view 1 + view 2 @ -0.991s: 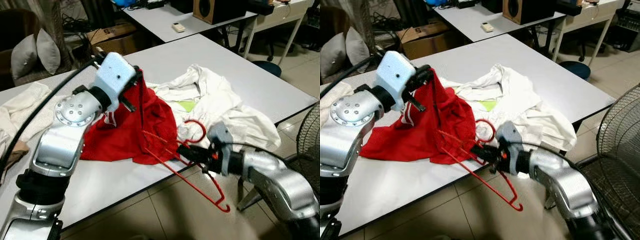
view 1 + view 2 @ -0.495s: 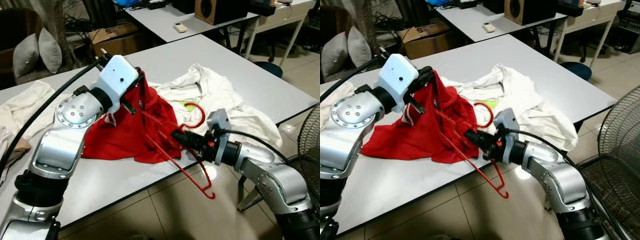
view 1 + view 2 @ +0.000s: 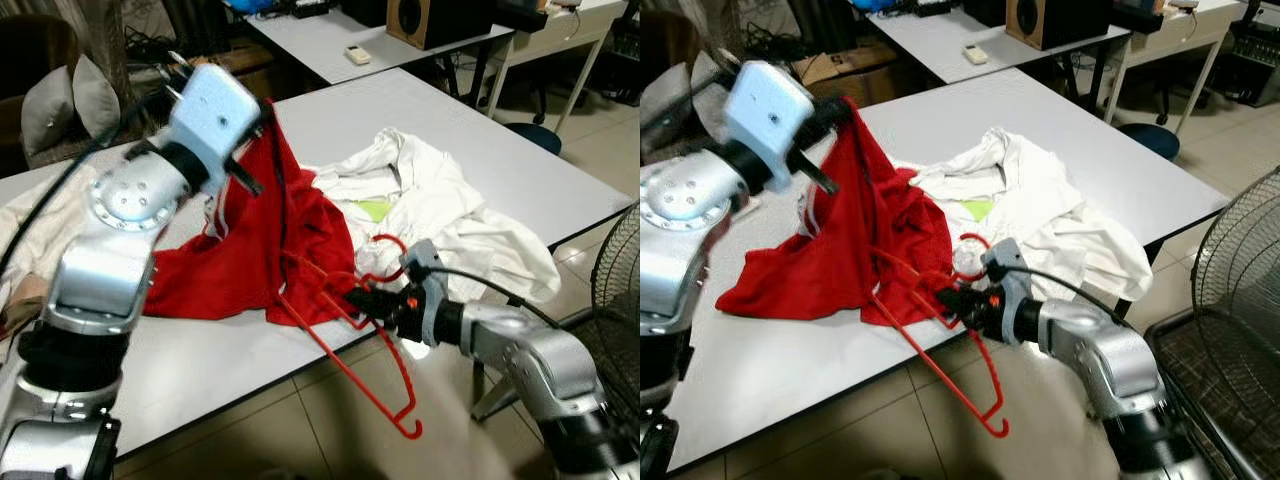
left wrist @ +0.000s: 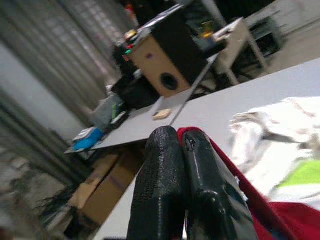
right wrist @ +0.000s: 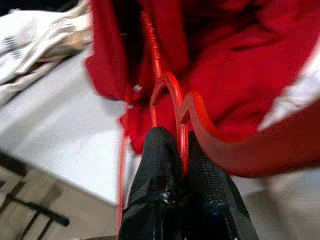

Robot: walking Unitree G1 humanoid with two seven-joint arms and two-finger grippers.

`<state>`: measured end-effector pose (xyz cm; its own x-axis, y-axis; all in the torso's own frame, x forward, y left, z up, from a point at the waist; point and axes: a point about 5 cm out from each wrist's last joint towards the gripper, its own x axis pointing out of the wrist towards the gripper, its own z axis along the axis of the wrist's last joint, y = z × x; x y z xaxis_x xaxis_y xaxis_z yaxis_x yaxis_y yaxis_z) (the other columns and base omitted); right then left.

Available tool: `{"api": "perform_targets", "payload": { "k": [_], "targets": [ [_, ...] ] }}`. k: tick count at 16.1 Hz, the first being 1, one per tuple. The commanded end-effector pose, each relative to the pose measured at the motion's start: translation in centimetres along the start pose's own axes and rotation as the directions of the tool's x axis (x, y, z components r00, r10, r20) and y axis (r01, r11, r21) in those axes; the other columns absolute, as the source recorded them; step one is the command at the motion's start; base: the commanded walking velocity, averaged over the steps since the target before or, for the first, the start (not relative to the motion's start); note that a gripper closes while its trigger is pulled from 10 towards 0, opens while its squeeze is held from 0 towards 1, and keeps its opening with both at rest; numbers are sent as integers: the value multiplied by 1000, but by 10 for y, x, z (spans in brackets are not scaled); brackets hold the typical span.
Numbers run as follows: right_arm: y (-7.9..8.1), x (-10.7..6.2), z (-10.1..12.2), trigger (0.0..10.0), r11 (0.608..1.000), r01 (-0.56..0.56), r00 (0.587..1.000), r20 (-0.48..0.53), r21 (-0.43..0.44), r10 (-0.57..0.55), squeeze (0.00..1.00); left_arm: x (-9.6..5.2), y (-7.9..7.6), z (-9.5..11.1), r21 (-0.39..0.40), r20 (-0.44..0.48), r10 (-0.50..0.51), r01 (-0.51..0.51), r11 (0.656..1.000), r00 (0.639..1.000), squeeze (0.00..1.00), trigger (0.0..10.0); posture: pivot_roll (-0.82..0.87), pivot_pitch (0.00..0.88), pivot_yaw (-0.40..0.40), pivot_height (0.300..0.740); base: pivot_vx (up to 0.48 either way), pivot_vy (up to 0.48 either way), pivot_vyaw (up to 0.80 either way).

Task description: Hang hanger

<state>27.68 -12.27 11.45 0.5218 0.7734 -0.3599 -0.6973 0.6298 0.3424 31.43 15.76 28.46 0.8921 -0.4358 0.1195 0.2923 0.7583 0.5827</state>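
1. The left hand (image 3: 262, 118) is raised above the counter (image 3: 420, 120), its two black fingers (image 4: 165, 200) clenched on an edge of a red garment (image 3: 260, 250), which it lifts into a peak.
2. The lower part of the red garment lies spread on the counter; how far it reaches behind the silver left arm is hidden by that arm.
3. The right hand (image 3: 362, 298) sits at the counter's near edge, its fingers pinched on the thin wire of a red hanger (image 3: 375, 360) close to where the hook meets the shoulders.
4. In the right wrist view the wire runs between the two black fingers (image 5: 160, 165), and the garment behind it is blurred.
5. The hanger's hook (image 3: 392, 252) curls up beside the right hand, over a crumpled white garment (image 3: 440, 210) lying on the counter just right of the red one.
6. One shoulder of the hanger reaches into the red cloth, where its end is lost among folds of the same colour; the other slopes down past the counter's edge over the tiled floor (image 3: 330, 430).
7. The left arm is blurred in both eye views.
8. A fan grille (image 3: 1240, 330) is cut off at the right edge.
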Motion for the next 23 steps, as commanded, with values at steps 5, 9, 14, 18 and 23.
{"api": "perform_targets", "payload": {
  "k": [5,9,14,18,23],
  "targets": [
    [-52,-9,87,10000,943,331,898,311,-13,-311,0,-26,77,-7,143,-51,332,-322,936,942,0,0,-80,0,74,740,0,0,0],
    [-19,-14,190,10000,958,257,749,652,-125,-116,0,-69,121,-5,207,-62,504,-483,851,862,0,0,-32,0,15,740,0,0,0],
    [-21,13,97,10000,978,204,885,437,-48,-164,0,-65,28,-36,39,-152,265,-262,964,952,0,0,-42,0,16,740,0,0,0],
    [-18,-3,77,10000,977,211,884,431,-18,-183,0,-73,-1,-48,-5,-242,154,-160,987,958,0,0,-70,0,52,740,0,0,0],
    [-3,-9,81,10000,992,119,855,513,-37,-83,0,-104,-21,-70,-60,-346,163,-195,979,924,0,9294,-55,0,47,740,0,0,0]
  ]
}}
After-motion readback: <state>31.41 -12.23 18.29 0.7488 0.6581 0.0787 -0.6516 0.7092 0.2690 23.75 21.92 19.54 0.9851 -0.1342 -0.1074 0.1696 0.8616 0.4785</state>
